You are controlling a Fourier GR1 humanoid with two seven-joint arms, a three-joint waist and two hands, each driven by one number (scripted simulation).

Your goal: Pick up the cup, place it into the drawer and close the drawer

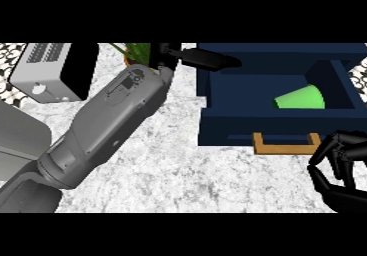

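A green cup (300, 98) lies on its side inside the open dark blue drawer (215, 120), toward its right part. The drawer has a tan wooden handle (285, 145) on its front. My left forearm reaches far across the counter; the left hand (204, 59) rests at the drawer cabinet's top left edge, fingers stretched out flat and holding nothing. My right hand (345, 167) hovers at the lower right, just right of the handle, its fingers curled downward around nothing.
A grey toaster-like appliance (46, 72) stands at the back left. A potted plant (138, 52) is behind my left forearm. A grey object (16, 140) sits at the left edge. The marble counter (186, 175) spreads in front.
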